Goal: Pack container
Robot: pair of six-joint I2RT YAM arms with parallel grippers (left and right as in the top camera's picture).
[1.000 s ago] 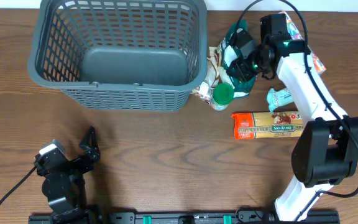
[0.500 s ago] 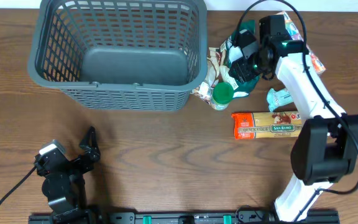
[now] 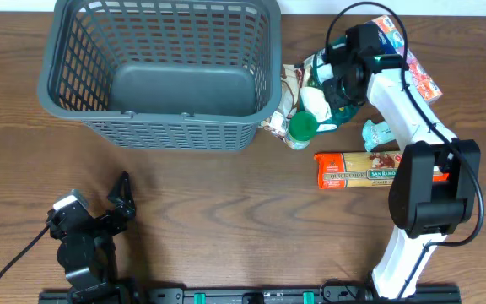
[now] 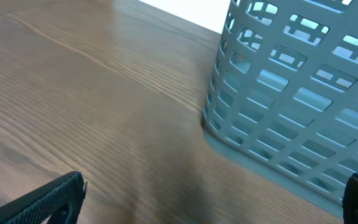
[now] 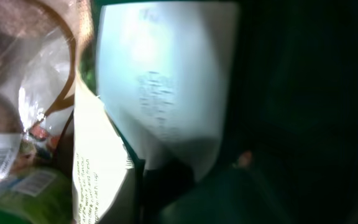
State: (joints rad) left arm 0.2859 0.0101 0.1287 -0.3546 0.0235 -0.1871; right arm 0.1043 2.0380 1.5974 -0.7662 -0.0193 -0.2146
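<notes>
The large dark grey lattice basket (image 3: 163,63) stands empty at the back left; its wall also fills the upper right of the left wrist view (image 4: 291,93). My right gripper (image 3: 337,80) is low on a dark green and white bag (image 3: 321,105) just right of the basket and seems shut on it. The bag (image 5: 160,93) fills the right wrist view, and the fingers are hidden there. My left gripper (image 3: 122,200) is open and empty near the front left, its fingertips wide apart over the wood (image 4: 210,205).
A green-lidded bottle (image 3: 301,127) and a brown and white packet (image 3: 291,84) lie by the basket's right wall. An orange pasta box (image 3: 363,170), a teal packet (image 3: 381,133) and a red packet (image 3: 413,74) lie to the right.
My right gripper has turned and shifted slightly right and toward the back, and the green bag has shifted with it. The left arm has not moved.
</notes>
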